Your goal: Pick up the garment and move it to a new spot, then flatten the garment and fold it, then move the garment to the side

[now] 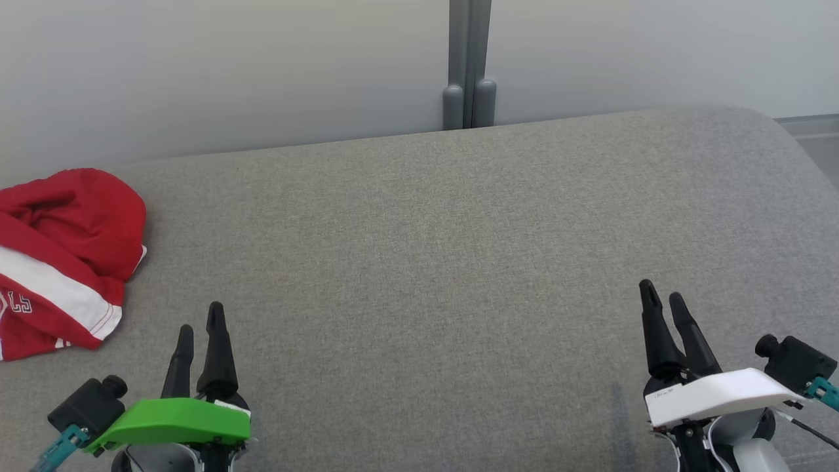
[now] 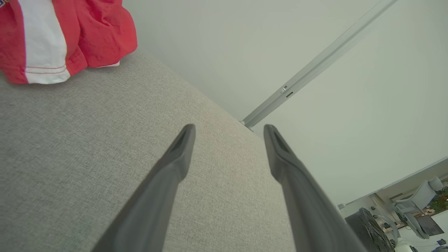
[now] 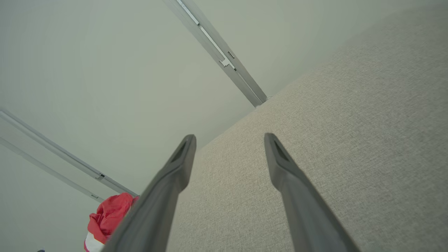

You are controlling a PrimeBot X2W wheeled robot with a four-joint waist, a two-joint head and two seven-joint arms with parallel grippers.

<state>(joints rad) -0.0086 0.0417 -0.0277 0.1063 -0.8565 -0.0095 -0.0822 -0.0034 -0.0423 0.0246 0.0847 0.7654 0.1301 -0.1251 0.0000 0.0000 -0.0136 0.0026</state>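
Pale wall in plain panels, joined by one upright grey post that stands behind the far edge of the work surface.

1. Tabletop: covered in grey woven fabric, its far right corner rounded.

2. Garment: red cloth with a broad white band and red stitching along a hem. There is some lettering near the border of the head view, too cut off to read. It is crumpled in a heap and rests on the left end of the tabletop, close to the far edge. The left border of the head view cuts part of it off.

3. My left hand: carries a green cover with a black camera on its outer side. It sits low at the lower left of the head view, over the tabletop. The two dark fingers are spread, with nothing between them, and point toward the wall. The garment lies ahead of this hand and to its left, apart from it. In the left wrist view it sits in the upper left corner, beyond the fingertips.

4. My right hand: carries a white cover with a black camera on its outer side. It sits at the lower right of the head view, over the tabletop. Its fingers are parted and grasp nothing. It is well apart from the garment, with most of the tabletop between them. In the right wrist view the garment shows small at the lower left, partly behind one finger.
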